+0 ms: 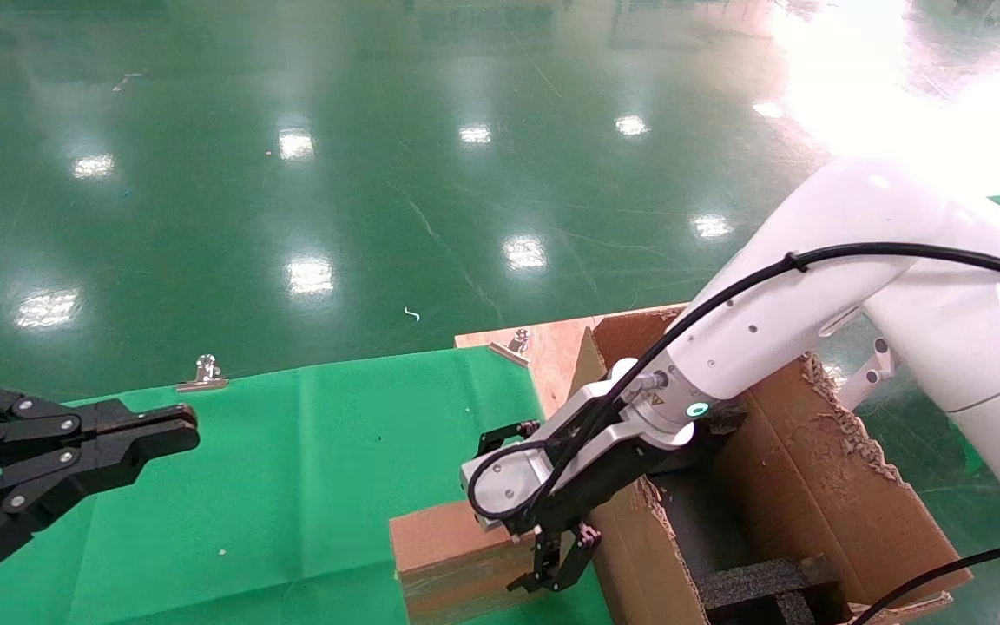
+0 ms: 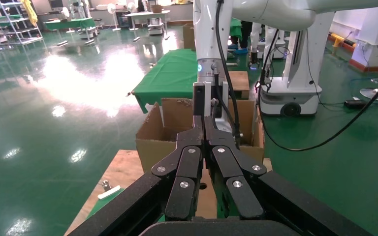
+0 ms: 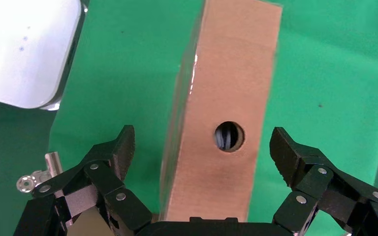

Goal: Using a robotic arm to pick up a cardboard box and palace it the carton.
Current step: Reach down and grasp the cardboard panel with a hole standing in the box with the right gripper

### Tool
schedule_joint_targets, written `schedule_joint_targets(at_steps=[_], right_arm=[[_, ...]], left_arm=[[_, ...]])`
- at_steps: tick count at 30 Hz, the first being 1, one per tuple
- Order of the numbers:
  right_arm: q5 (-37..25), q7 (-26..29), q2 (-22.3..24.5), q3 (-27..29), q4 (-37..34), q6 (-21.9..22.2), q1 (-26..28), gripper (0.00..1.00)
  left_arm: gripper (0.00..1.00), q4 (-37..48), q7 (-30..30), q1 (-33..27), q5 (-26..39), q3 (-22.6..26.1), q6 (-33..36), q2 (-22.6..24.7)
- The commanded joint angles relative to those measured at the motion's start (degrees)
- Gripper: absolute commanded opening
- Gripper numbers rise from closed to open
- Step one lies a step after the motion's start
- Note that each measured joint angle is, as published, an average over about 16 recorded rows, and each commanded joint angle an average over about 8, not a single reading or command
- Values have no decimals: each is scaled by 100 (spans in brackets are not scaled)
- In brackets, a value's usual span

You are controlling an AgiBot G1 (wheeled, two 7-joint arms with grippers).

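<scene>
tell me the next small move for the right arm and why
Probably close the right end effector on the cardboard box. In the right wrist view its open fingers straddle the box's narrow face with the round hole, with gaps on both sides, so nothing is gripped yet. The carton waits alongside. The left end effector is parked, shut, over the green cloth.

Box (image 1: 448, 547) on the table (image 1: 309, 460), left of and beside our carton (image 1: 812, 486); right claw (image 1: 552, 569) above the box; left claw (image 1: 179, 430) far left.
</scene>
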Motion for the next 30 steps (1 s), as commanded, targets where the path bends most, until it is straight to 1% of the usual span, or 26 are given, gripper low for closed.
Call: schedule_joint_targets(at_steps=[1, 6, 7, 8, 9, 30], right_arm=[[-22, -22, -32, -65, -16, 10, 20, 78], [-29, -17, -50, -101, -46, 33, 39, 15], [-26, -17, -48, -98, -44, 33, 39, 7], [-24, -17, -46, -95, -42, 32, 38, 1], [-22, -17, -44, -90, -39, 31, 37, 0], [-6, -23, -22, -43, -3, 7, 12, 0]], left_arm=[[100, 0, 0, 0, 0, 0, 0, 0], [100, 1, 0, 1, 2, 0, -1, -1], [100, 1, 0, 1, 1, 0, -1, -1], [100, 1, 0, 1, 1, 0, -1, -1], [100, 1, 0, 1, 0, 0, -1, -1], [100, 1, 1, 1, -3, 0, -1, -1]])
